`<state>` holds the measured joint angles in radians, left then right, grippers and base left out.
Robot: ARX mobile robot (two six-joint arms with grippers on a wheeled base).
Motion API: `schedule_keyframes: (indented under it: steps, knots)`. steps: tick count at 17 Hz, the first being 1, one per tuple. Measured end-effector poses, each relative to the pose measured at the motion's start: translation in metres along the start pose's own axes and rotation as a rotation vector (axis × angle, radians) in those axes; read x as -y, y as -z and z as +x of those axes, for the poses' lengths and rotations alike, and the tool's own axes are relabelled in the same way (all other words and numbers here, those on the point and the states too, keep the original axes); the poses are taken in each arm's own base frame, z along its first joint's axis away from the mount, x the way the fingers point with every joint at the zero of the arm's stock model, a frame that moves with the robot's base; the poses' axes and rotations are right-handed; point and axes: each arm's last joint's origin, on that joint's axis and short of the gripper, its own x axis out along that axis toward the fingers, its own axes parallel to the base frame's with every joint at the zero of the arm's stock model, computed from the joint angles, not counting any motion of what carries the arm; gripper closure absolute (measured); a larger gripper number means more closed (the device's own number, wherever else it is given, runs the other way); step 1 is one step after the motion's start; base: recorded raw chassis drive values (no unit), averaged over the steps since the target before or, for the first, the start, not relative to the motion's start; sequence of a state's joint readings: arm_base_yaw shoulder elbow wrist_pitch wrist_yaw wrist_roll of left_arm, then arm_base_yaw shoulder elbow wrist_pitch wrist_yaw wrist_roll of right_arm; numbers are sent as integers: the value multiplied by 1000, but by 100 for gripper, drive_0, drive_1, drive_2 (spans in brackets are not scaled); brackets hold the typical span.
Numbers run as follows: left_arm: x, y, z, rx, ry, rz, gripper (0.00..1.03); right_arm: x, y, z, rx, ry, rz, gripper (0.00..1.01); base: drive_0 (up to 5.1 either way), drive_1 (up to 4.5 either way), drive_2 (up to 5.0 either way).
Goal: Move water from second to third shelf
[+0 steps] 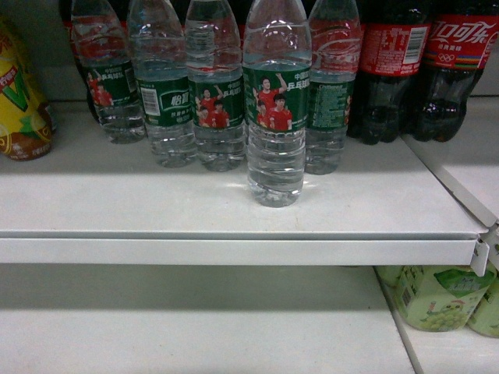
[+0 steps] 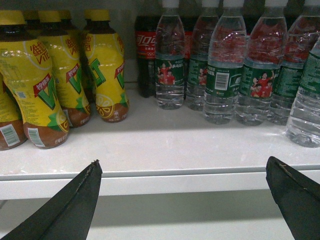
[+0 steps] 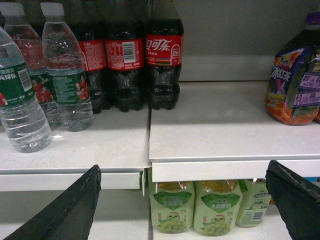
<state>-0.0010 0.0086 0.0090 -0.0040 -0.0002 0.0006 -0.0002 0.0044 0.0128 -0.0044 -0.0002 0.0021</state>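
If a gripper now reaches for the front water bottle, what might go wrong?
1. The front water bottle stands just ahead of a tight row of water bottles; a finger sliding beside it may push or topple a neighbour.
2. Cola bottles stand close on the right, so a wide approach could knock them.
3. The left gripper and right gripper are open below the shelf edge; rising straight up may hit it.

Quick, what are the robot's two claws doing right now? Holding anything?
Left gripper: open, holding nothing, in front of the shelf edge.
Right gripper: open, holding nothing; the nearest water bottle stands untouched.
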Motion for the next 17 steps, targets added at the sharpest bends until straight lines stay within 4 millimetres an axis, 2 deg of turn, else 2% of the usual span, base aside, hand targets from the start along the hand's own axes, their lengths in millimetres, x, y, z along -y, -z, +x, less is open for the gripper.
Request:
schedule_keyframes:
  steps: [17]
  knots:
    - [0,0,0,0,0,0,5,0,0,0,0,0,0,3,0,0,0]
